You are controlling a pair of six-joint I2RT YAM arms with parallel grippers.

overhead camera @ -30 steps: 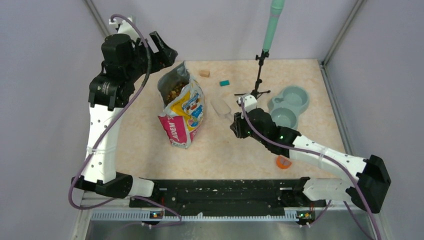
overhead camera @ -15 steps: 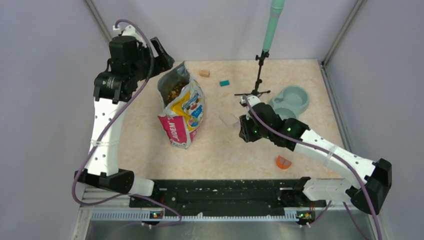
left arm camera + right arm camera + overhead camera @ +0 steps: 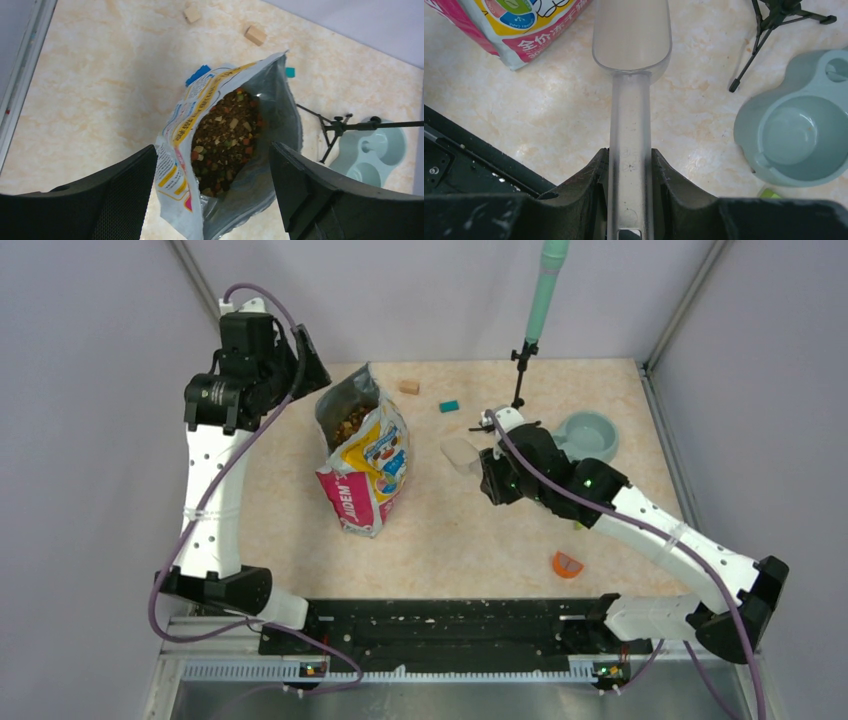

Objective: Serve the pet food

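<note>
The pet food bag (image 3: 362,455), yellow, white and pink, stands open on the table. Brown kibble (image 3: 350,423) mixed with coloured bits shows in its mouth. In the left wrist view the kibble (image 3: 225,137) lies inside the bag (image 3: 177,145). My left gripper (image 3: 308,358) is open and empty, high above and to the left of the bag; it also shows in its wrist view (image 3: 214,200). My right gripper (image 3: 630,170) is shut on the handle of a clear plastic scoop (image 3: 631,35). The scoop (image 3: 460,452) is empty, held right of the bag.
A pale green double pet bowl (image 3: 588,432) sits at the right, partly behind my right arm; it also shows in the right wrist view (image 3: 799,130). A black tripod (image 3: 518,390) stands beside it. A wooden block (image 3: 408,387), a teal block (image 3: 449,406) and an orange piece (image 3: 567,565) lie about.
My right gripper has carried the scoop a little right and toward the far side, and the arm now covers the near bowl. My left gripper has swung left and turned down toward the bag.
</note>
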